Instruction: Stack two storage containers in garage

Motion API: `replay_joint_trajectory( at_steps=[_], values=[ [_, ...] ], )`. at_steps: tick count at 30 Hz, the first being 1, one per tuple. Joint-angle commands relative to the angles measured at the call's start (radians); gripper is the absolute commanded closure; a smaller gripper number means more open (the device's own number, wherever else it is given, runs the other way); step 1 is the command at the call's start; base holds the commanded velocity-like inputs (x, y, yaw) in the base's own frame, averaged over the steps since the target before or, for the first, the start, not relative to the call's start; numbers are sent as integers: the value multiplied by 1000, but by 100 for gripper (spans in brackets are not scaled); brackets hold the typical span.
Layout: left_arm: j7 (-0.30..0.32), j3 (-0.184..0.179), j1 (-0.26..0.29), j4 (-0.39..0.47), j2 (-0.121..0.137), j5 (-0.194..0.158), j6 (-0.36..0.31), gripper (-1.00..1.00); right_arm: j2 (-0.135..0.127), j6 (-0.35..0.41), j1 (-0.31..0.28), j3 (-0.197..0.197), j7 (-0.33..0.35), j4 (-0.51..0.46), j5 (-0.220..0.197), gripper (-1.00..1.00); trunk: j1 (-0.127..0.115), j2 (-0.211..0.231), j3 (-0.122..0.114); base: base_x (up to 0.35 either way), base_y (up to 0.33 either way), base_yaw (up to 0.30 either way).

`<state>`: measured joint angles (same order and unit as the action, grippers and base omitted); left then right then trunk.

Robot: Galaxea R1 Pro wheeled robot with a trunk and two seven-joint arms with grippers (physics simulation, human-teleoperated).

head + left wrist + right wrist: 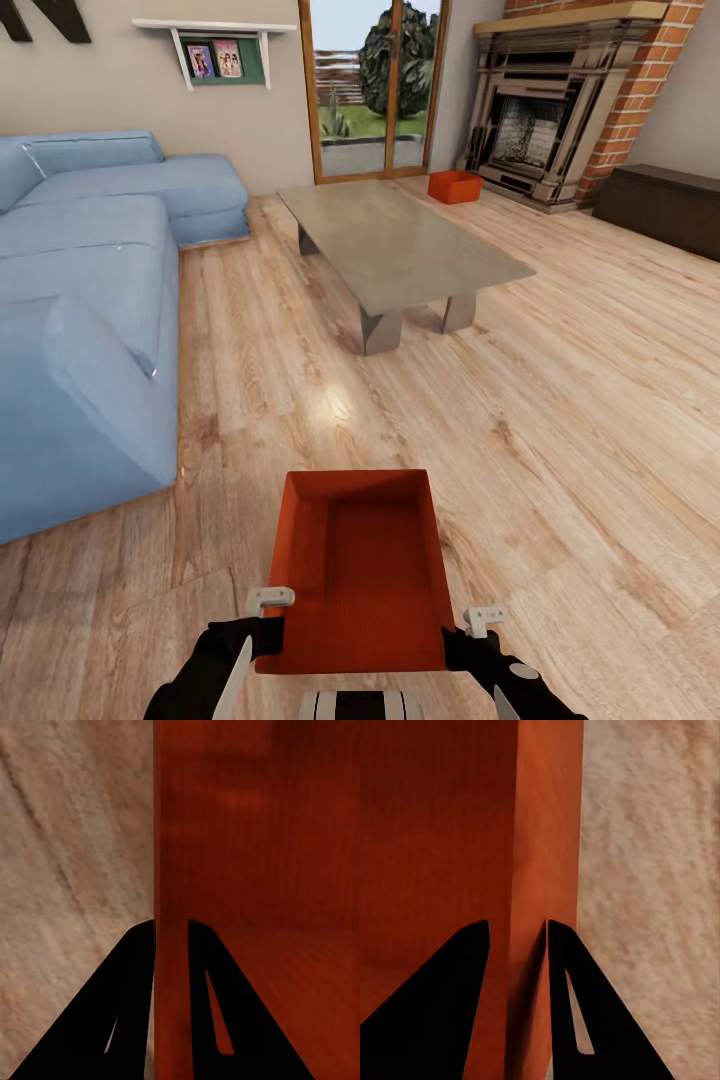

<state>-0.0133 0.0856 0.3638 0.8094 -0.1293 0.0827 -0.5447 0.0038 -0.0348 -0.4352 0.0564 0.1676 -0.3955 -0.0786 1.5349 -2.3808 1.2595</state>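
**Both arms hold one box low in the frame; the second sits far off by the fireplace**

While the head view looks across the living room, a rust-red box [360, 575] fills the lower centre of the frame, open top up, above the wood floor [560, 420]. The left gripper [272, 625] meets its left wall near the lower left corner, and the right gripper [470, 640] meets its right wall at the lower right. In the left wrist view, the left fingers [135, 1005] pinch the box wall [255, 855], one black finger on each side of it. In the right wrist view, the right fingers [450, 1005] likewise pinch the wall [540, 855], one inside the box, one outside.

The second box [455, 186] rests on the floor in the upper middle of the frame, just beside the fireplace [545, 120] and beyond the far end of the low grey surface [400, 245]. A blue sofa [90, 300] runs down the left side. Glass doors [375, 85] stand at the top centre.
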Motion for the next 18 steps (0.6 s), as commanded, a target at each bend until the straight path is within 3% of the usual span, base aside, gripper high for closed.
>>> replay_joint_trajectory(
  at_steps=[1, 18],
  values=[
    [10, 0, 0, -3, -2, -31, -4, 100, 1, -4, 0, 11, 43, 1, -12, 100, 0, 0, 1, 0, 0, 0],
    [11, 2, 0, -1, 0, -29, -5, 100, 1, -4, 0, 11, 43, 1, -11, 100, -8, 14, -6, 0, 0, 0]
  ],
)
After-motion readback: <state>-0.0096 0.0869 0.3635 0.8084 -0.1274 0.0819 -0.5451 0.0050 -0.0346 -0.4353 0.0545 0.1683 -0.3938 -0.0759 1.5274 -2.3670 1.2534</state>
